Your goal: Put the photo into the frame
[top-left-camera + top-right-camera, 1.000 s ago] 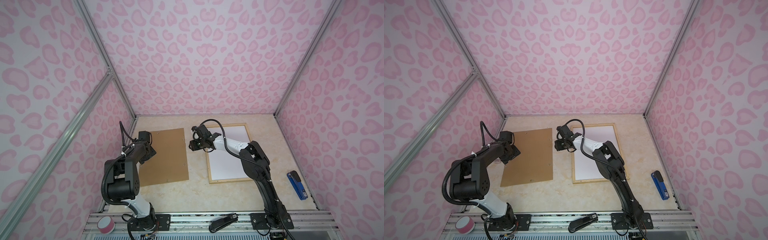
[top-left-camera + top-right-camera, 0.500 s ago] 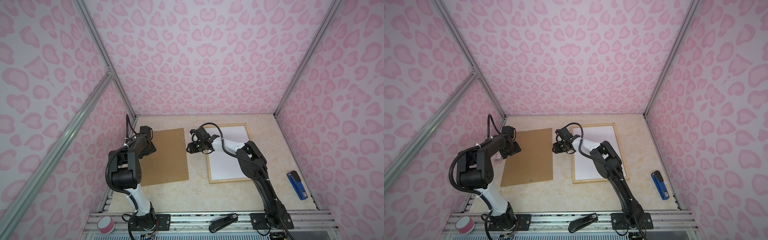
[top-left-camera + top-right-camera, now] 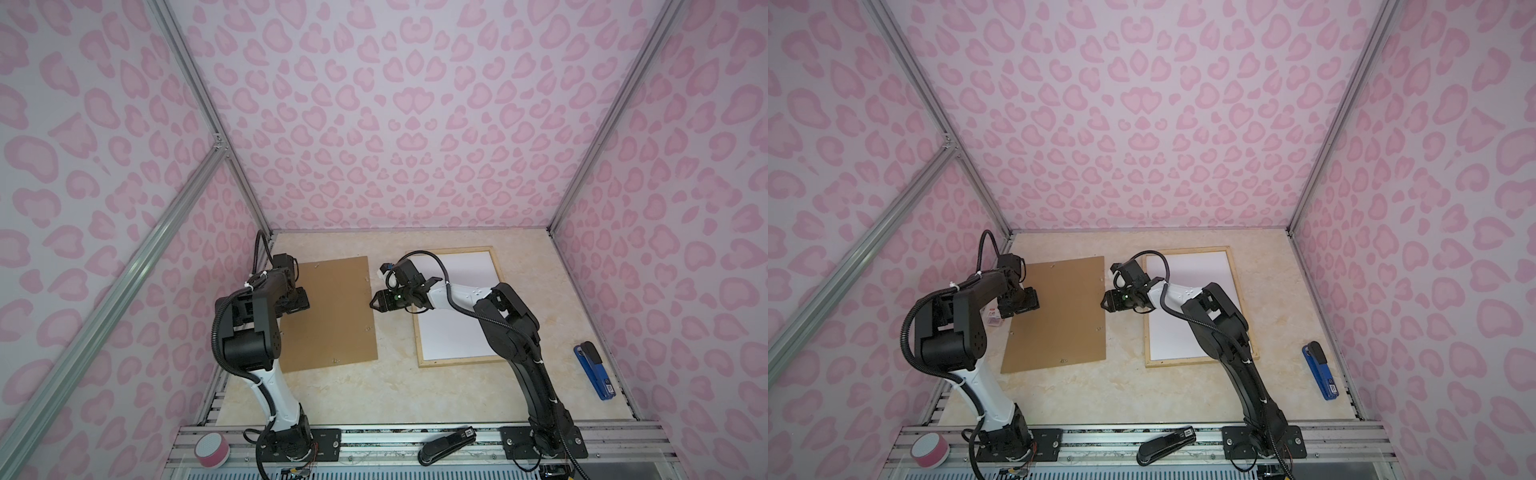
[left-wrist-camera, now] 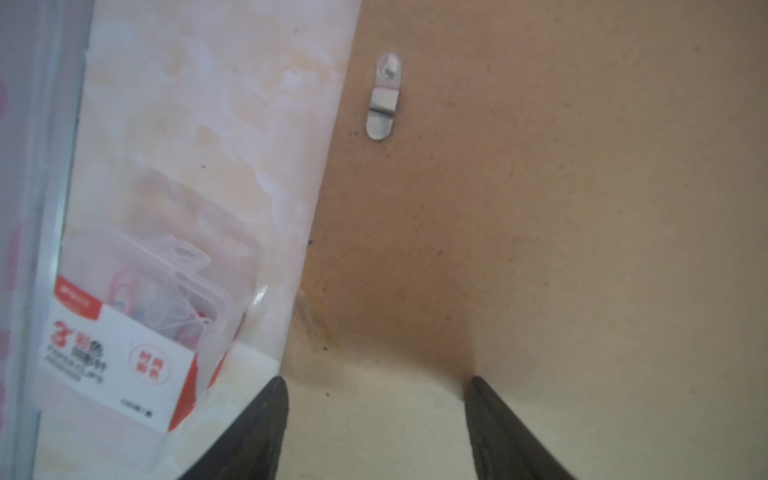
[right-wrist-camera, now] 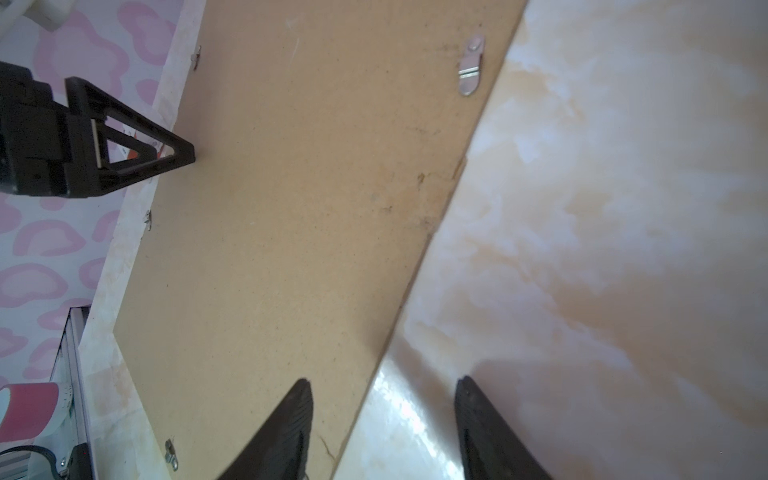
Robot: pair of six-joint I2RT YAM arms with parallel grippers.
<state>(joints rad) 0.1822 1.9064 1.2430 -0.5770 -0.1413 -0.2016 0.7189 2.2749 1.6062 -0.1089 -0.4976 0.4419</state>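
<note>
While the left gripper (image 4: 376,380) and right gripper (image 5: 383,380) gape empty, a plain white rectangular photo (image 3: 449,340) lies inside the thin pale-wood frame (image 3: 457,362).

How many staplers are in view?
2. The blue stapler lies on the table near its right edge; the black stapler lies on the front rail, right of middle. An arm could hide more.

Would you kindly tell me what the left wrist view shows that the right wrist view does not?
Left wrist only: the clear paper-clip box, plainly, on the table. Right wrist only: the left pincer seen from outside, and a pink tape roll. Both: the brown backing board with its metal turn clips, and the marbled table.
</note>
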